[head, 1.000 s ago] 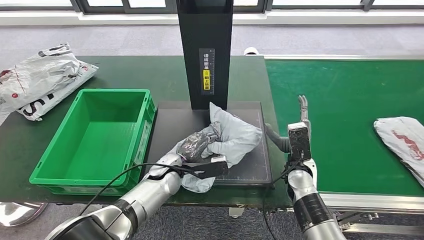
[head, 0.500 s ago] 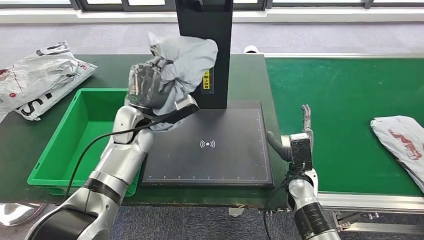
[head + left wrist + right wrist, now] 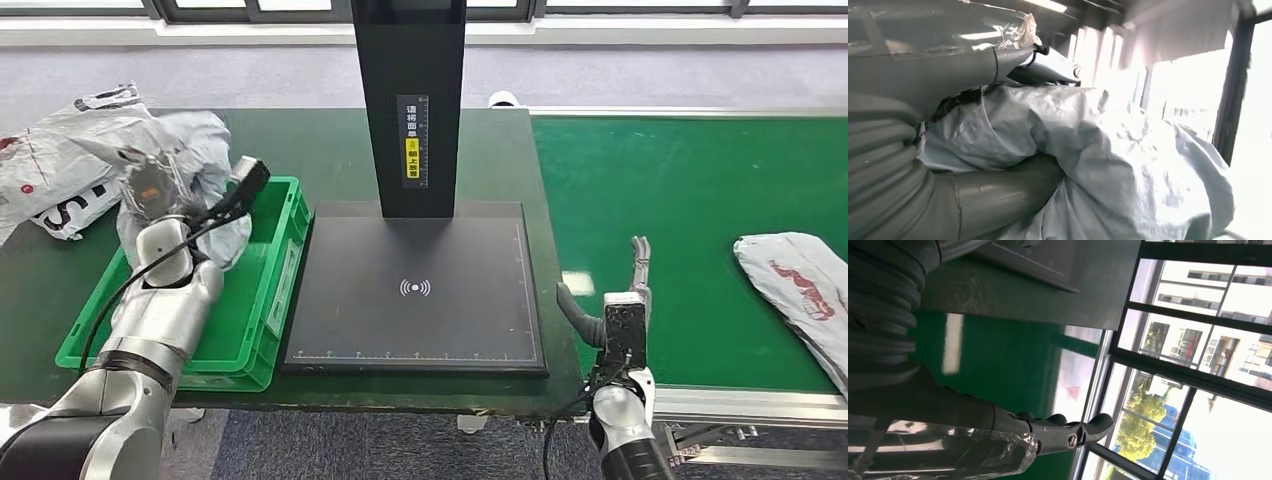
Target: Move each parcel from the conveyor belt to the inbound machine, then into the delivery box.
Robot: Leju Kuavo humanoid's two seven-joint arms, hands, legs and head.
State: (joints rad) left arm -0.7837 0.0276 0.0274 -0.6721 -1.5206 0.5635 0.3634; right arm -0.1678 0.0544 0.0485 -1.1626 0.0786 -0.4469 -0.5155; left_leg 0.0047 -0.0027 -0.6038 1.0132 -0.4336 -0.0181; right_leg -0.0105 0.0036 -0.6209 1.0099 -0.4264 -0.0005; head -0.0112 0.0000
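**Occluded and cropped items**

The left hand [image 3: 150,190] is largely covered by the grey parcel [image 3: 205,150] it grips; its fingers cannot be made out. The parcel hides the green box's [image 3: 265,300] far left corner. The white parcel [image 3: 795,280] on the conveyor belt [image 3: 680,190] is cut off by the right edge. Another white bag [image 3: 50,170] is cropped at the left edge.

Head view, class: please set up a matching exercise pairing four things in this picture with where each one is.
Things:
1. grey parcel
2. green bin
3. white parcel with red print
4. right hand

Places:
A. lying on the conveyor belt
B. held by the left hand
C. at the belt's near edge, holding nothing
D. left of the black scanner pad

Pairs: 1-B, 2-D, 3-A, 4-C
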